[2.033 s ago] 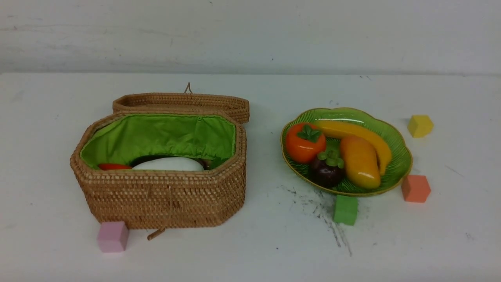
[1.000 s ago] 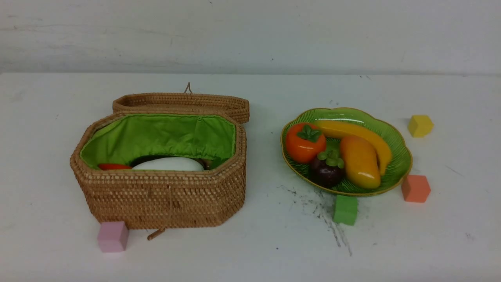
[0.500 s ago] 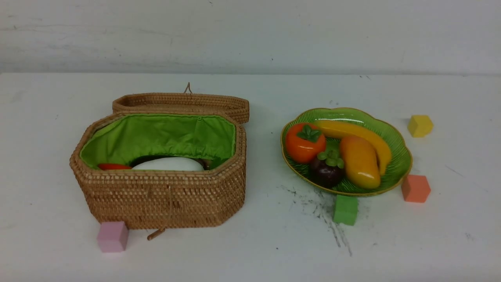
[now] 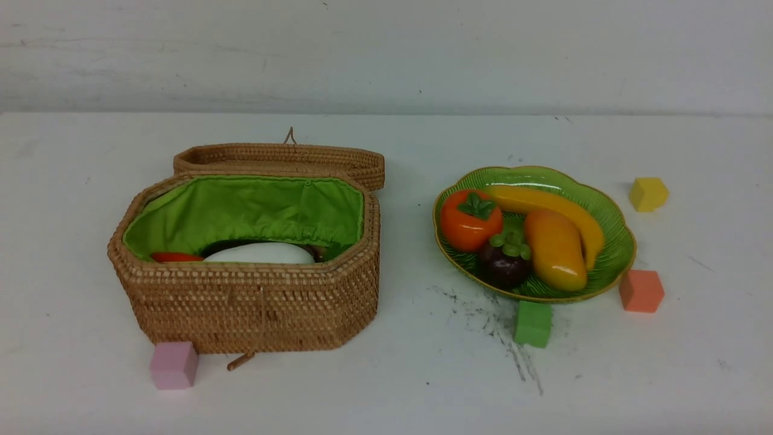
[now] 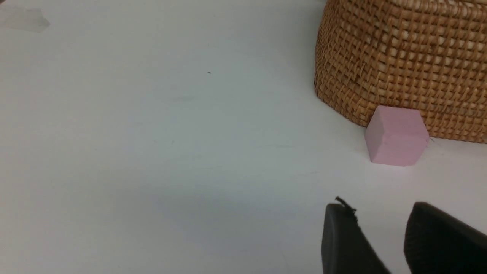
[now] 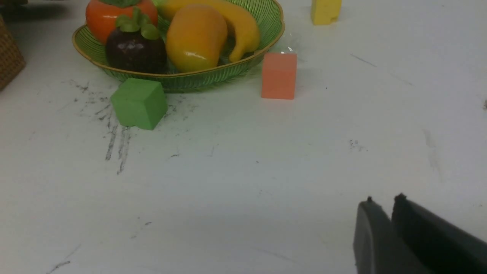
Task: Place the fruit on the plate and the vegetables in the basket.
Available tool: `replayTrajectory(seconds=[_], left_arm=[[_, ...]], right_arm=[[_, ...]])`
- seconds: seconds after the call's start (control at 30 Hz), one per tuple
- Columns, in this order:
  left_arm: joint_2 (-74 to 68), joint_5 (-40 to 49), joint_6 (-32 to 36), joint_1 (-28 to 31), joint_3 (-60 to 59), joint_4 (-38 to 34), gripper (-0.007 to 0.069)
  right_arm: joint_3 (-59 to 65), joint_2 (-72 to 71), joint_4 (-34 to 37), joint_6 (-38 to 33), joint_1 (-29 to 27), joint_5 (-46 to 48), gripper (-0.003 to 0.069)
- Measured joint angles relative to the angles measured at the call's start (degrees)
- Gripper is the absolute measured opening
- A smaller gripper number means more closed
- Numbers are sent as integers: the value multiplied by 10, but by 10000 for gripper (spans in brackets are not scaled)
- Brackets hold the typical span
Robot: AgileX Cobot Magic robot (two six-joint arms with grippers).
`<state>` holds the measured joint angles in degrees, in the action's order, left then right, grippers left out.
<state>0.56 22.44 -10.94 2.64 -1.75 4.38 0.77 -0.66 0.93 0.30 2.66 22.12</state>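
Note:
The open wicker basket (image 4: 253, 302) on the left holds the white radish (image 4: 259, 254), a bit of the red pepper (image 4: 175, 257) and a dark sliver of the eggplant (image 4: 226, 246). On the right, the green plate (image 4: 617, 254) carries the persimmon (image 4: 470, 220), banana (image 4: 543, 202), mango (image 4: 554, 249) and mangosteen (image 4: 504, 266). Neither gripper shows in the front view. My left gripper (image 5: 378, 207) is open and empty over bare table, near the basket's corner (image 5: 403, 57). My right gripper (image 6: 383, 200) has its fingers almost together, holding nothing, well short of the plate (image 6: 213, 72).
Small cubes lie around: pink (image 4: 174, 364) against the basket's front corner, green (image 4: 533, 323) and orange (image 4: 641, 290) at the plate's near rim, yellow (image 4: 648, 194) beyond it. The basket's lid (image 4: 278, 158) lies back behind it. Dark scuff marks (image 4: 501, 332) streak the white table.

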Motion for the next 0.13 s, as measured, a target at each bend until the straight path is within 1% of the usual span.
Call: replayTrajectory(seconds=[0.13], left_arm=[[0, 0, 0, 0, 0, 0, 239]], right_arm=[[0, 0, 0, 0, 0, 0, 99]])
